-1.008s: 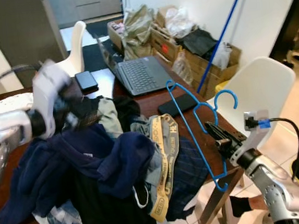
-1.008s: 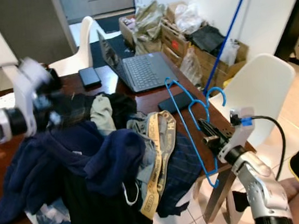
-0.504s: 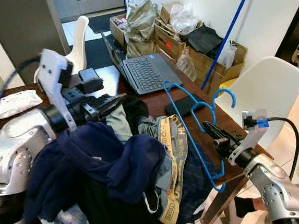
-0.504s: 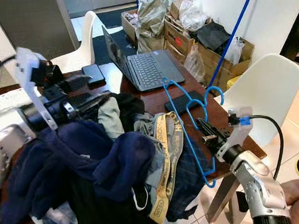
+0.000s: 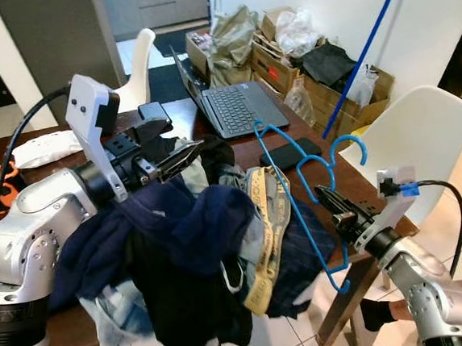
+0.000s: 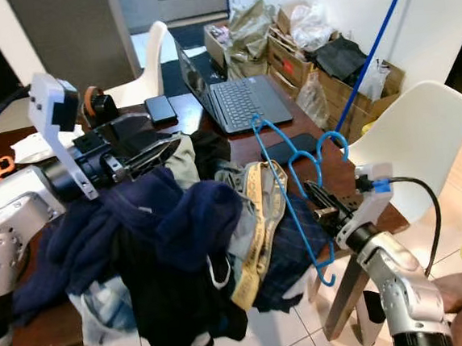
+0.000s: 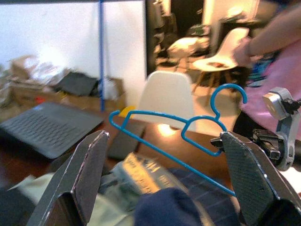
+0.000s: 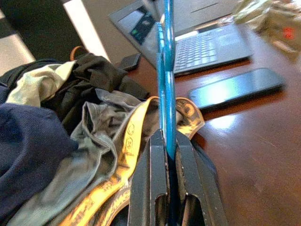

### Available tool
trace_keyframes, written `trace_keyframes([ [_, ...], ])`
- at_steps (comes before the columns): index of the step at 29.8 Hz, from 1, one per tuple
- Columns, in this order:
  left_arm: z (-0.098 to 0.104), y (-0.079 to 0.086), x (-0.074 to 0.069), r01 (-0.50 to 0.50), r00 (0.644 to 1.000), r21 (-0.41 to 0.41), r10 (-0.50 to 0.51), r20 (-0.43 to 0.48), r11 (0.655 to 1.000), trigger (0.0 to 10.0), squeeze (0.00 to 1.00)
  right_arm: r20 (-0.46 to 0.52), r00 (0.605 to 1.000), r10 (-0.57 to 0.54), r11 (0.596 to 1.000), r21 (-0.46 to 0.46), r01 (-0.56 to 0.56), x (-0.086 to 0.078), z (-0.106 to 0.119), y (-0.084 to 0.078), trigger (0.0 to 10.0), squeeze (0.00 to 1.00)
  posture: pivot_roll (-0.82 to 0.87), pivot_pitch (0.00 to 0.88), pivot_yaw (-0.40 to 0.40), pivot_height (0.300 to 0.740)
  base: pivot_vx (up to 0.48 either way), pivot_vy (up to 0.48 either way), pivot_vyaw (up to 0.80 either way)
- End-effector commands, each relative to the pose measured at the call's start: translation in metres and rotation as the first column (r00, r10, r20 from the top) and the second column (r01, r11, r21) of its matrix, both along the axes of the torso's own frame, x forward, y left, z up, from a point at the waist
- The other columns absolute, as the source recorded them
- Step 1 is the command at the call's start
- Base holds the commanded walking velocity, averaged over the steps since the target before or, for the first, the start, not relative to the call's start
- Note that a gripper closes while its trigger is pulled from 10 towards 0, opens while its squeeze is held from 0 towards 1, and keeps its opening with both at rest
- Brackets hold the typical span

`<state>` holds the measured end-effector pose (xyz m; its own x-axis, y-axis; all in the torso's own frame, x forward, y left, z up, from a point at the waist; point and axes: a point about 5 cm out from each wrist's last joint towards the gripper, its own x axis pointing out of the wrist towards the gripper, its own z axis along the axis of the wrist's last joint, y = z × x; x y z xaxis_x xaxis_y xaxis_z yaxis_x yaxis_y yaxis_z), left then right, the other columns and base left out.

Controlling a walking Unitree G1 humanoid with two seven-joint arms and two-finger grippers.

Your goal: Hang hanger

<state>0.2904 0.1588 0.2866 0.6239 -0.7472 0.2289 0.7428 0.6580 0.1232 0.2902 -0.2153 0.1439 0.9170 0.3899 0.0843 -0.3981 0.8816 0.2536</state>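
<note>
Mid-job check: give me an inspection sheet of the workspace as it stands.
Surface: dark wooden table, mostly covered.
Job's things: blue hanger, clamped upright over the table's right edge.
Clutter: clothes pile draped over the front edge; open laptop; black phone.
Grippers: right gripper shut on the hanger; left gripper open above the clothes.
Cables: black cable on the right wrist; another on the left arm.
Surroundings: white chair, cardboard boxes, blue pole.
</note>
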Motion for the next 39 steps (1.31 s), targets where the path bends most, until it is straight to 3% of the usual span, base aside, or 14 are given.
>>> trace_keyframes([
  [1, -0.004, -0.001, 0.000, 0.004, 1.000, 0.008, -0.004, -0.022, 1.000, 10.0, 0.00, 0.016, 1.000, -0.006, 1.000, 0.005, 0.006, -0.003, 0.001, -0.002, 10.0, 0.00, -0.01, 0.071, -0.025, 0.740, -0.330, 0.000, 0.00],
  [24, -0.009, -0.015, -0.002, 0.052, 0.998, -0.009, -0.053, -0.039, 0.999, 10.0, 0.00, 0.018, 1.000, 0.000, 1.000, -0.003, 0.000, -0.003, 0.001, -0.002, 10.0, 0.00, -0.02, 0.062, -0.025, 0.740, -0.340, 0.000, 0.00],
  [34, -0.035, -0.020, 0.002, 0.047, 0.991, 0.001, -0.047, -0.124, 0.999, 10.0, 0.00, -0.008, 1.000, -0.022, 0.999, -0.024, 0.021, -0.005, -0.006, -0.006, 10.0, 0.00, -0.02, 0.065, -0.022, 0.740, -0.342, 0.000, 0.00],
  [39, -0.065, -0.015, 0.008, 0.015, 0.976, 0.044, -0.005, -0.217, 0.999, 10.0, 0.00, -0.060, 0.997, -0.047, 0.998, -0.043, 0.044, -0.006, -0.017, -0.009, 10.0, 0.00, -0.02, 0.067, -0.020, 0.740, 0.000, 0.000, 0.00],
])
